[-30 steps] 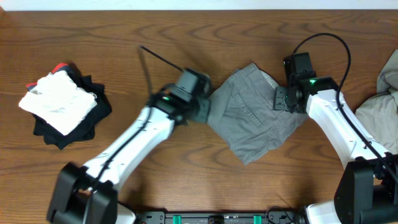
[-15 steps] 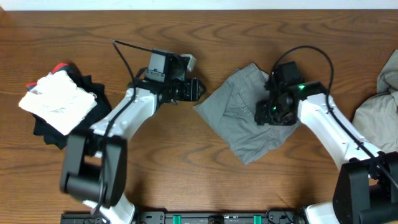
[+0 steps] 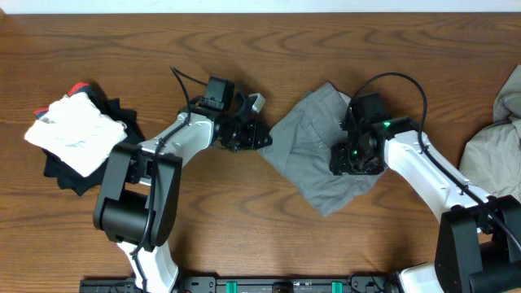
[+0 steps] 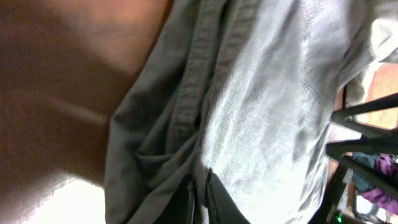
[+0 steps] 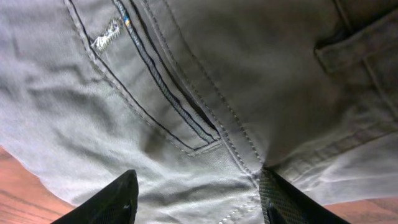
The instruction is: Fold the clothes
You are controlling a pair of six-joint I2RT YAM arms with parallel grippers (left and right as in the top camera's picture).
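Shorts of wrinkled mid-grey cotton (image 3: pixel 305 150) on wooden worktop (image 3: pixel 244 228): left hand (image 3: pixel 262 138) pinching one corner, right hand (image 3: pixel 352 159) open upon them.

Seen from above, my right tool (image 3: pixel 356 156) covers its own fingertips and part of the grey shorts (image 3: pixel 301 150); its wrist view cuts both fingers (image 5: pixel 109 202) at the bottom edge. My left tool (image 4: pixel 199 194) shows only as a dark sliver (blurred) in its own view — it is pinching cloth. The beige garment (image 3: pixel 492 150) runs off the right edge.
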